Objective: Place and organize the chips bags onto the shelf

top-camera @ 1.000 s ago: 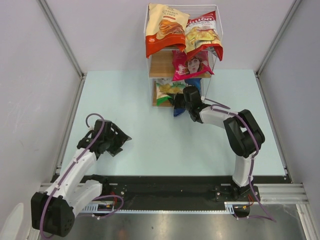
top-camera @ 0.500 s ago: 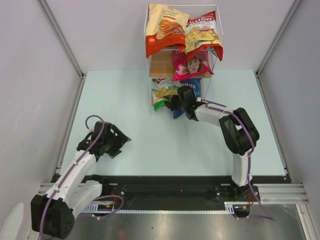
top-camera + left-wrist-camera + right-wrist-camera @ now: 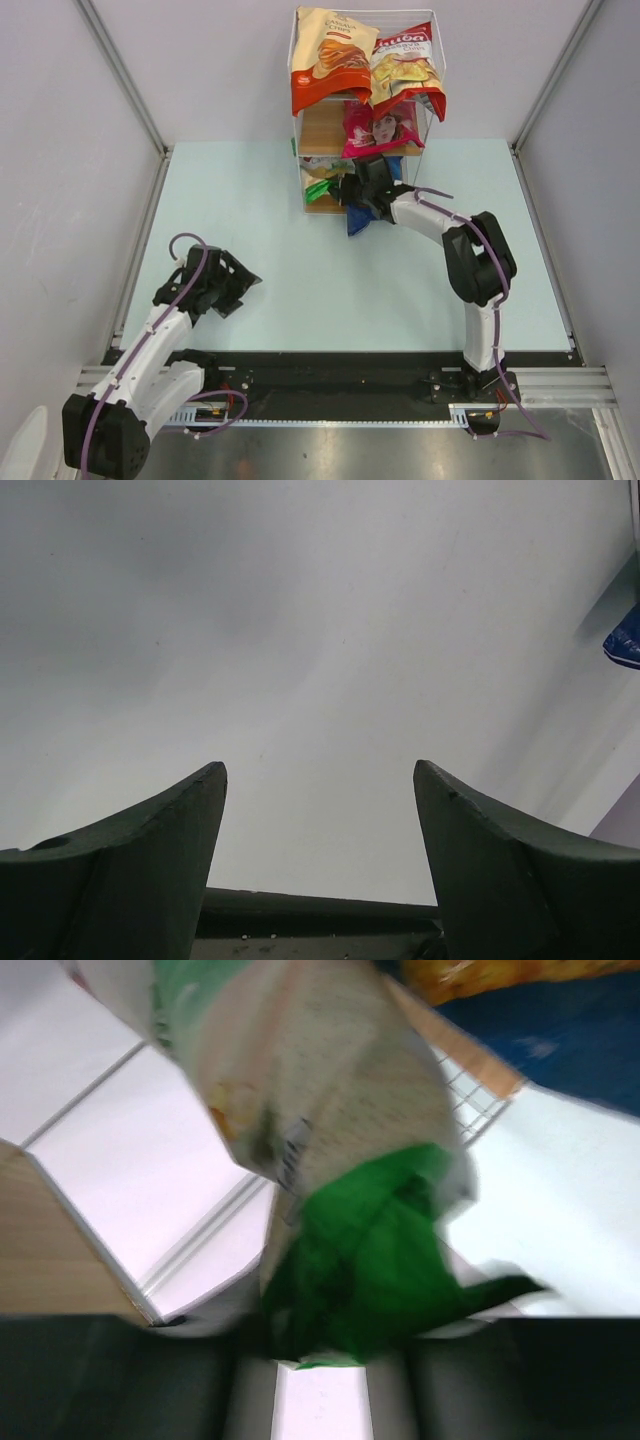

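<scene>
The right arm [image 3: 440, 225] has swung further in toward the shelf [image 3: 322, 128] than a second ago, and the green bag [image 3: 317, 188] has gone with it. Before, the bag lay face-up on the lowest tier. Now it is tipped and bunched against that tier's left end. The left arm [image 3: 165, 330] has stayed still.

The right jaws are at the green bag. In the blurred wrist view the bag's green end [image 3: 350, 1260] sits between the two dark fingers [image 3: 120, 1380], which stand partly apart. Whether they pinch it or have let go I cannot tell. The left jaws are spread wide and released over the bare tabletop [image 3: 300, 280], with nothing between the fingers [image 3: 130, 860].

There are five bags, one of each kind, and one shelf.
- The orange-and-cream bag [image 3: 328, 55] and the red bag [image 3: 405, 65] sit side by side on the top tier.
- The pink bag [image 3: 380, 125] leans forward on the middle tier.
- The green bag is low on the left.
- The blue bag [image 3: 358, 220] is low on the right. The right arm partly covers it, and a corner pokes out onto the tabletop.
</scene>
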